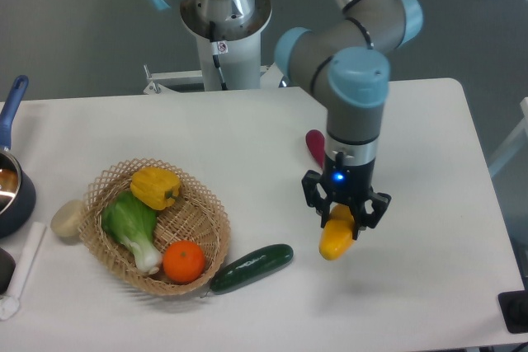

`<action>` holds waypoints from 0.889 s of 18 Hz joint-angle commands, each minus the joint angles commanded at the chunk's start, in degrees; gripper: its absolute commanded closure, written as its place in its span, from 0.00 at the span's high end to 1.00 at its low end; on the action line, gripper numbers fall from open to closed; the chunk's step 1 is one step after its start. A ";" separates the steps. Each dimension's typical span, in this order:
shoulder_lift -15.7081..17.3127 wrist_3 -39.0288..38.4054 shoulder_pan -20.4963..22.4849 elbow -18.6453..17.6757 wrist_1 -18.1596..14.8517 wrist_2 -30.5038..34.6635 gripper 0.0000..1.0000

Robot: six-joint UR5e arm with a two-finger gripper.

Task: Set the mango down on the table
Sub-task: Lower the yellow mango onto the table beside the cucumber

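the jaws are closed on the mango (336, 239) — it is held low over the surface (429, 204), right of the cucumber (252, 266). the lowering step is judged in hand; next, a gentle set-down and release is called for.

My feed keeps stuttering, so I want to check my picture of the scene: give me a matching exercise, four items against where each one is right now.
Items:
1. mango
2. cucumber
3. orange
4. red vegetable

Places:
A. inside the wicker basket
B. on the table, behind the arm
C. held in the gripper fingers
D. on the table, just right of the basket

Pairs: 1-C, 2-D, 3-A, 4-B
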 joint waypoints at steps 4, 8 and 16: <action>-2.28 3.51 2.03 -1.32 -0.17 -4.86 0.10; -4.31 3.52 2.12 -2.55 -0.26 -4.59 0.10; -4.48 3.87 2.03 -4.75 -0.35 -4.50 0.16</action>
